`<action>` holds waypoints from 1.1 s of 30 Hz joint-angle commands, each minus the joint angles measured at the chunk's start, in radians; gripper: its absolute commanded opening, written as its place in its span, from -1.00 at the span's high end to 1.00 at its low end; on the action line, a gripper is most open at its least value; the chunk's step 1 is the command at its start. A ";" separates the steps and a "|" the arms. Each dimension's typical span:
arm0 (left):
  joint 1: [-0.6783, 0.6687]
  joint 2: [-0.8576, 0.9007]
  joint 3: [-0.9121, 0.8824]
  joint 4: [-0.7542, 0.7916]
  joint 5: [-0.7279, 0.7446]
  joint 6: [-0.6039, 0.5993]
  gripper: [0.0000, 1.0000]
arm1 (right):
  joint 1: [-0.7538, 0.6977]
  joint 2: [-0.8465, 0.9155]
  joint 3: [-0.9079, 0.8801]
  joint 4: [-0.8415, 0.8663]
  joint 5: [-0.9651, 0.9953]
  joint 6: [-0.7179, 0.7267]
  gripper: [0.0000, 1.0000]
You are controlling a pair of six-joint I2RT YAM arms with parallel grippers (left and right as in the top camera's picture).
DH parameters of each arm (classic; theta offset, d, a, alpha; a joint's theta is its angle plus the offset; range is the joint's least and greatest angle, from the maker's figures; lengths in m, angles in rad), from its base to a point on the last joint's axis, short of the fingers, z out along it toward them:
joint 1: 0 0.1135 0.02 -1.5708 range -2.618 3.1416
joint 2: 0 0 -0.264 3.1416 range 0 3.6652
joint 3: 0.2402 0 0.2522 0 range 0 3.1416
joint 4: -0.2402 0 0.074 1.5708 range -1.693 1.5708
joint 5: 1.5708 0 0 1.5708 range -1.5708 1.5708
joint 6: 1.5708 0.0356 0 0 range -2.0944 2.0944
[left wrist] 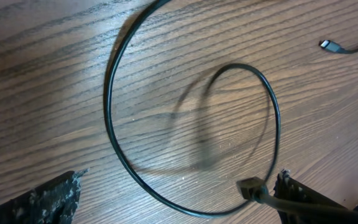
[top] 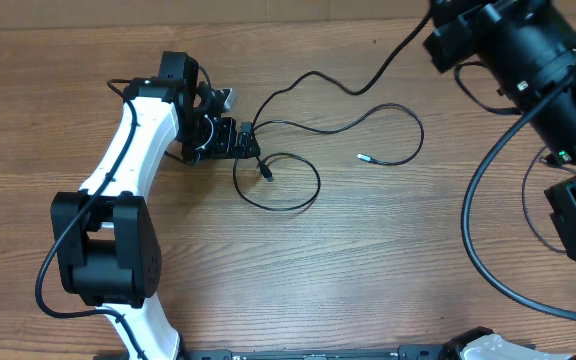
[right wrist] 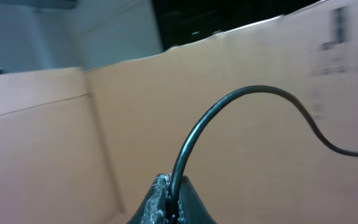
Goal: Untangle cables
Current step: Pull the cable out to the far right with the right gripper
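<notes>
Thin black cables [top: 298,128] lie in loose loops on the wooden table [top: 368,260], right of my left gripper [top: 248,143]. One strand [top: 368,85] climbs to the upper right toward my raised right arm [top: 528,50]. In the left wrist view my left gripper [left wrist: 179,186] is open just above the table. A cable loop [left wrist: 110,124] crosses between its fingers, and a dark plug [left wrist: 250,186] lies by the right finger [left wrist: 303,202]. A silver-tipped plug [left wrist: 328,45] lies farther off. My right gripper [right wrist: 173,193] is shut on a black cable [right wrist: 229,99] held up in the air.
A cardboard wall [right wrist: 260,155] fills the space behind the right gripper. The thick black arm wire [top: 478,230] curves over the table's right side. The left arm's white link and black base [top: 103,245] cover the left part of the table.
</notes>
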 commanded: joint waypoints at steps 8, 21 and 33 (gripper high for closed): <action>-0.002 0.000 -0.011 0.012 -0.064 -0.022 -0.99 | -0.007 0.016 0.019 -0.088 0.465 -0.048 0.93; 0.000 0.000 -0.011 -0.040 0.441 0.317 -0.99 | -0.075 0.027 0.019 -0.111 0.581 -0.048 0.93; -0.003 0.000 -0.011 -0.016 0.185 0.173 -0.99 | -0.137 0.035 0.019 -0.150 0.645 -0.118 0.93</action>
